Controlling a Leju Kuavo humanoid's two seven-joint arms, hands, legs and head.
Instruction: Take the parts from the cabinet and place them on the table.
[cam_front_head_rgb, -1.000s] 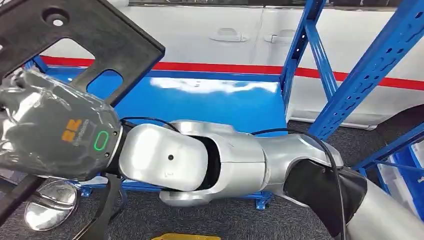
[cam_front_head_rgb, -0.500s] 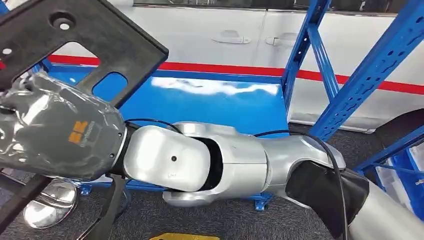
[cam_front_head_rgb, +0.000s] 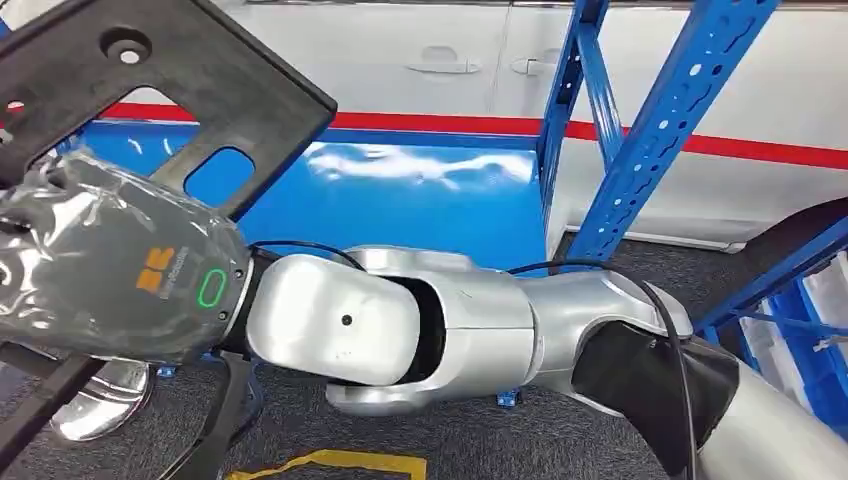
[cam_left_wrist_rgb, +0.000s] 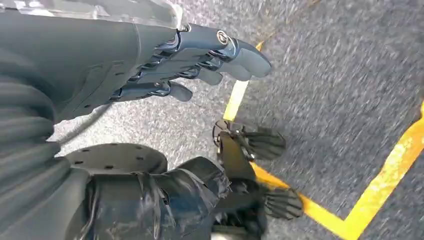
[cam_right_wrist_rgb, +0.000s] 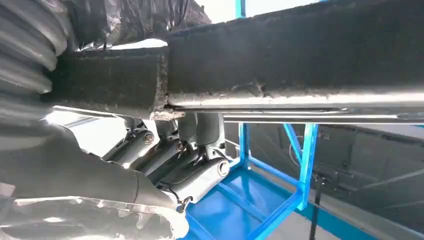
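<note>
STEP: carrying part away from cabinet | PART: black panel held high at left, over blue shelf | RIGHT: right hand fingers clamp panel's edge | LEFT: left hand hangs, fingers loosely curled, holding nothing | NEXT: likely turn toward counter (none in view), set panel down

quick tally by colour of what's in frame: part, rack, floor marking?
Black: 1, the flat part with holes, held by the right hand
Blue: 1, the rack with its shelf
Yellow: 1, the floor tape
Total: 3
The left hand hangs above the floor, holding nothing.
</note>
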